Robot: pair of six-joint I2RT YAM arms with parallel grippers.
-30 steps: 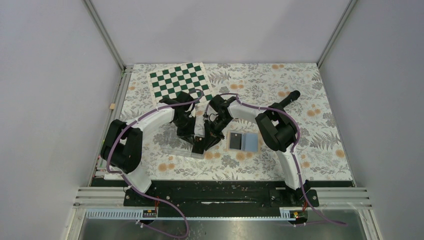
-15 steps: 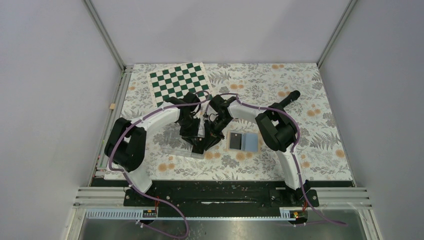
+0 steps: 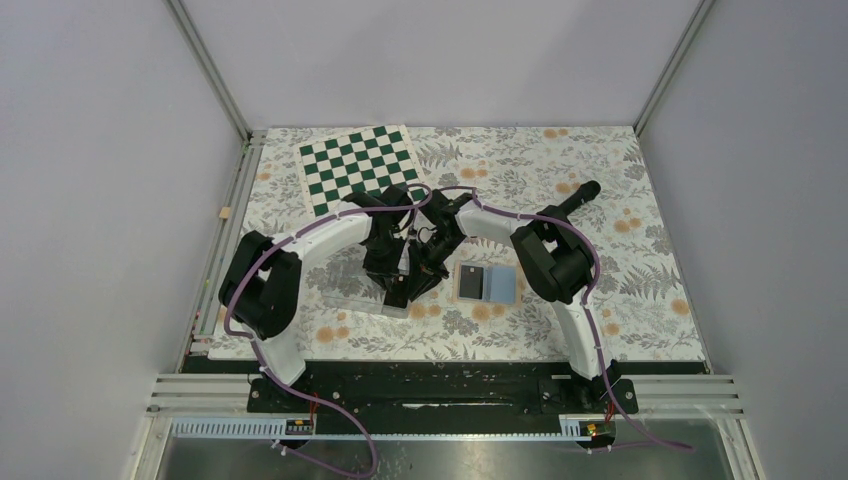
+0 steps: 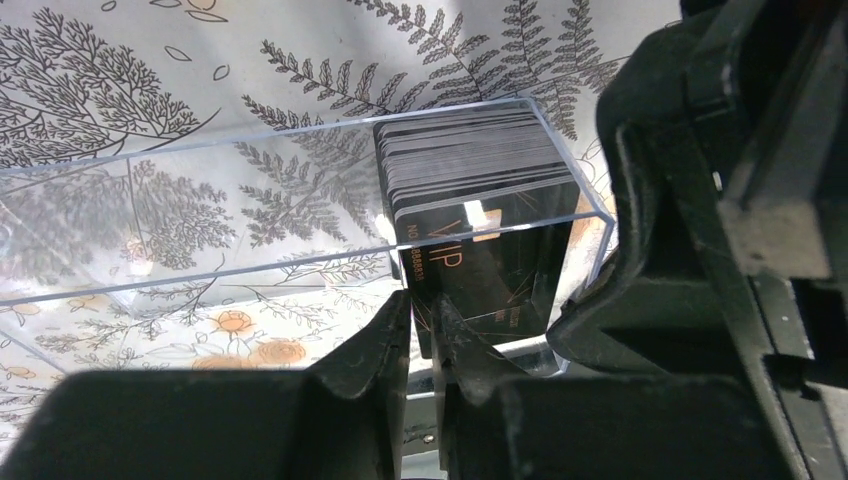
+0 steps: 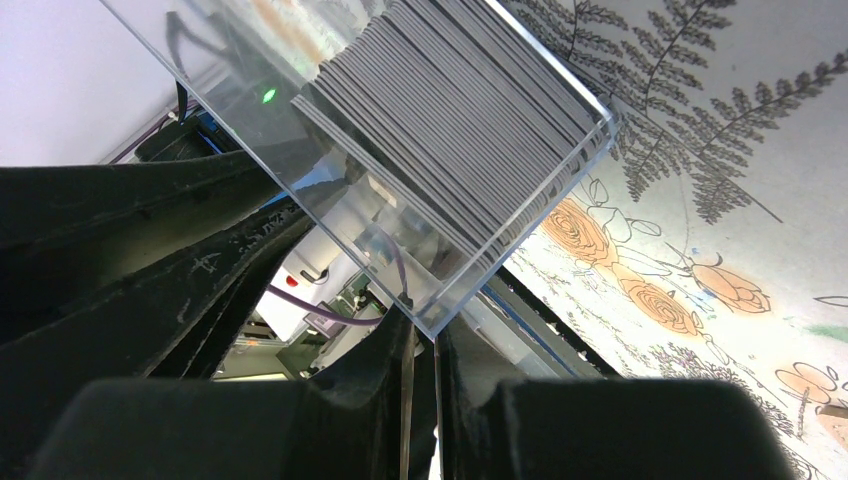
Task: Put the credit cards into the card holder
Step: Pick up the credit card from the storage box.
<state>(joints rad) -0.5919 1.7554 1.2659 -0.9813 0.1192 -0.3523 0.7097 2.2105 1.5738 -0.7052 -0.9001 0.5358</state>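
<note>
The tray (image 3: 345,295) lies left of centre on the table (image 3: 650,300), toward the near edge, with cards (image 4: 470,165) stacked in its right end. Just right of it lies the holder (image 3: 503,285), one card (image 3: 470,281) on its left half. A chessboard (image 3: 360,165) sits by the far left corner, a microphone (image 3: 573,198) behind the holder, rightward.

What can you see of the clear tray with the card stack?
The clear tray is a long, open-topped box of see-through plastic, lying on the floral table cover left of the open card holder. A stack of black cards stands on edge at its right end. The right gripper pinches its wall at that end.
</note>
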